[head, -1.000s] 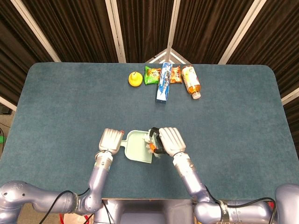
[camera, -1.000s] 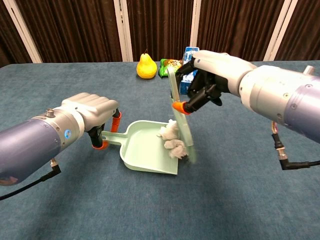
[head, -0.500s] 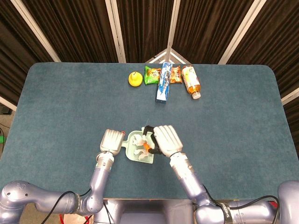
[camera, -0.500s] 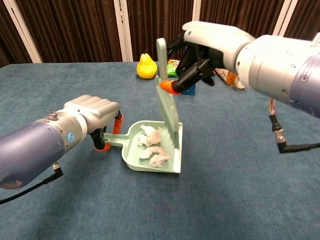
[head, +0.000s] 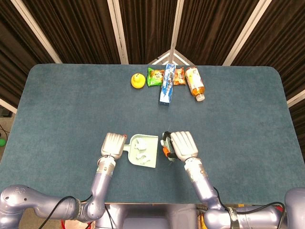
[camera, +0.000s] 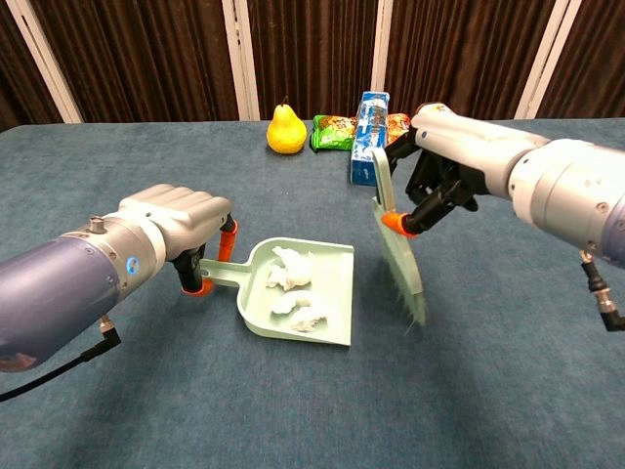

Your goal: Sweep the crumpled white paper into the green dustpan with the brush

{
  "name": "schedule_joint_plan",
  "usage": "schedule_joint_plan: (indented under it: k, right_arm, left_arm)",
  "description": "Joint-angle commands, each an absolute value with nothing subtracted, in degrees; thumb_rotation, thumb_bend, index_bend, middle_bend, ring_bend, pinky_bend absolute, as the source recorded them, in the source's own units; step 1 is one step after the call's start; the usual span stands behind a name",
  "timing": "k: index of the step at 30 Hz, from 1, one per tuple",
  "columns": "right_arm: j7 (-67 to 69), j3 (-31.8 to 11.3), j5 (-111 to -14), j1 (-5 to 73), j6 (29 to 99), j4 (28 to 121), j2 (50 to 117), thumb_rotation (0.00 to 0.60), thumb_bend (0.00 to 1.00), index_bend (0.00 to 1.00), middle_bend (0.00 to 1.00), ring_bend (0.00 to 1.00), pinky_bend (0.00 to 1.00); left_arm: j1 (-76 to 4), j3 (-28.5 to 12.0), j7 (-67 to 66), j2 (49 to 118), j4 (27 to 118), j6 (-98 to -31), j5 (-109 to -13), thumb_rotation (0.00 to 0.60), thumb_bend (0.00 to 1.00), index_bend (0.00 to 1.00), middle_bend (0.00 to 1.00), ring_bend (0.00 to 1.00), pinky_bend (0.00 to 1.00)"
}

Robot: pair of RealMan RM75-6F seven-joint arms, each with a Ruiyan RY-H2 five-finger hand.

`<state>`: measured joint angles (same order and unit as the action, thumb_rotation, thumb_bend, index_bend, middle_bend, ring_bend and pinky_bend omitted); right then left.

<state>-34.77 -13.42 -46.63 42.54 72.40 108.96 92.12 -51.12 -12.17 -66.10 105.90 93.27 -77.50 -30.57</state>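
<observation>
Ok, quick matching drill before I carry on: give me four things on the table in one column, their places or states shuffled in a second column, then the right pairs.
Things:
1. crumpled white paper
2. brush
3. green dustpan
4. pear

Places or states:
A. held by its handle in the left hand
B. at the far edge, left of the snack packets
C. lying inside the pan
D. gripped by the right hand, right of the pan

Pairs: 1-C, 2-D, 3-A, 4-B

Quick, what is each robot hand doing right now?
Left hand: holds the green dustpan by its handle.
Right hand: holds the brush, off to the side of the dustpan.
</observation>
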Motion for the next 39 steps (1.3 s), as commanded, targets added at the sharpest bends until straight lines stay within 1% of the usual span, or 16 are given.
schedule_joint_plan:
  k: [1, 10, 17, 21, 22, 24, 25, 26, 27, 28, 30, 33, 35, 37, 39]
  right_arm:
    - [-34.79, -13.81, -45.34, 42.72, 72.90, 110.01, 93.79, 0.600, 0.67, 0.87, 0.90, 0.95, 0.81]
    - [-36.75, -14.75, -44.46, 44.49, 74.66, 114.46, 98.87, 0.600, 0.67, 0.87, 0.90, 0.95, 0.81]
    - [-36.97, -16.68, -44.52, 45.42, 75.60, 116.99, 100.02, 0.600, 0.67, 0.87, 0.90, 0.95, 0.81]
    - [-37.20, -17.47, -45.48, 45.52, 76.55, 116.45, 99.40, 0.600, 0.67, 0.87, 0.90, 0.95, 0.81]
    - [-37.21, -17.57, -45.97, 45.47, 76.81, 116.06, 99.11, 0.600, 0.67, 0.87, 0.90, 0.95, 0.81]
    - [-37.27, -17.69, -46.93, 45.33, 77.11, 115.26, 98.24, 0.600, 0.67, 0.87, 0.90, 0.95, 0.81]
    - [-37.37, -17.70, -47.62, 45.21, 77.22, 114.66, 97.42, 0.600, 0.67, 0.87, 0.90, 0.95, 0.81]
    - [-37.32, -17.73, -48.13, 45.07, 77.26, 114.25, 96.75, 0.600, 0.67, 0.87, 0.90, 0.95, 0.81]
    - [-37.07, -17.77, -48.54, 44.87, 77.23, 113.91, 96.07, 0.600, 0.67, 0.87, 0.90, 0.95, 0.81]
    - [-36.64, -17.88, -48.84, 44.53, 77.19, 113.54, 95.14, 0.600, 0.67, 0.87, 0.90, 0.95, 0.81]
    - [-35.85, -18.14, -48.79, 44.00, 77.00, 113.29, 93.81, 0.600, 0.67, 0.87, 0.90, 0.95, 0.81]
    - [-34.83, -18.06, -49.23, 43.15, 76.56, 113.06, 91.53, 0.600, 0.67, 0.87, 0.90, 0.95, 0.81]
    - [-34.29, -17.50, -50.27, 42.56, 76.26, 112.64, 89.96, 0.600, 0.67, 0.87, 0.90, 0.95, 0.81]
    - [-33.86, -16.73, -51.89, 41.92, 76.15, 111.70, 88.40, 0.600, 0.67, 0.87, 0.90, 0.95, 0.81]
    - [-33.65, -16.02, -53.62, 41.50, 76.21, 110.31, 87.40, 0.600, 0.67, 0.87, 0.90, 0.95, 0.81]
  left_arm:
    - [-51.16, -12.31, -66.06, 106.16, 93.14, -77.64, -30.34, 0.600, 0.56, 0.57, 0.99, 0.96, 1.00]
    - [-51.28, -12.40, -65.86, 107.41, 92.35, -78.02, -30.14, 0.600, 0.56, 0.57, 0.99, 0.96, 1.00]
    - [-51.32, -12.59, -65.61, 107.66, 92.25, -78.06, -30.41, 0.600, 0.56, 0.56, 0.98, 0.96, 1.00]
    - [-51.26, -12.48, -65.75, 107.34, 92.53, -78.19, -30.55, 0.600, 0.55, 0.52, 0.95, 0.94, 1.00]
    - [-51.24, -12.41, -65.79, 107.17, 92.67, -78.21, -30.65, 0.600, 0.52, 0.49, 0.93, 0.92, 1.00]
    - [-51.15, -12.23, -65.78, 106.71, 93.07, -78.24, -30.98, 0.600, 0.41, 0.40, 0.84, 0.85, 0.97]
    - [-51.04, -12.04, -65.85, 106.25, 93.51, -78.24, -31.06, 0.600, 0.30, 0.33, 0.75, 0.79, 0.93]
    - [-50.97, -11.86, -66.09, 105.83, 93.98, -78.25, -30.98, 0.600, 0.18, 0.24, 0.63, 0.72, 0.87]
    - [-50.92, -11.62, -66.46, 105.34, 94.51, -78.30, -30.91, 0.600, 0.10, 0.17, 0.52, 0.64, 0.82]
    - [-50.81, -11.35, -66.76, 104.69, 95.29, -78.36, -30.84, 0.600, 0.03, 0.09, 0.39, 0.55, 0.74]
    - [-50.61, -11.05, -67.10, 103.64, 96.64, -78.40, -30.57, 0.600, 0.00, 0.01, 0.19, 0.40, 0.60]
    - [-50.02, -10.66, -66.10, 101.88, 98.85, -78.73, -31.76, 0.600, 0.00, 0.00, 0.04, 0.29, 0.48]
    - [-49.24, -10.41, -64.11, 100.34, 100.59, -78.80, -33.53, 0.600, 0.00, 0.00, 0.00, 0.25, 0.42]
    - [-48.34, -9.75, -61.96, 98.39, 102.12, -78.82, -36.06, 0.600, 0.00, 0.00, 0.00, 0.24, 0.39]
    - [-47.71, -8.86, -60.85, 96.83, 102.81, -79.13, -38.34, 0.600, 0.00, 0.00, 0.00, 0.24, 0.39]
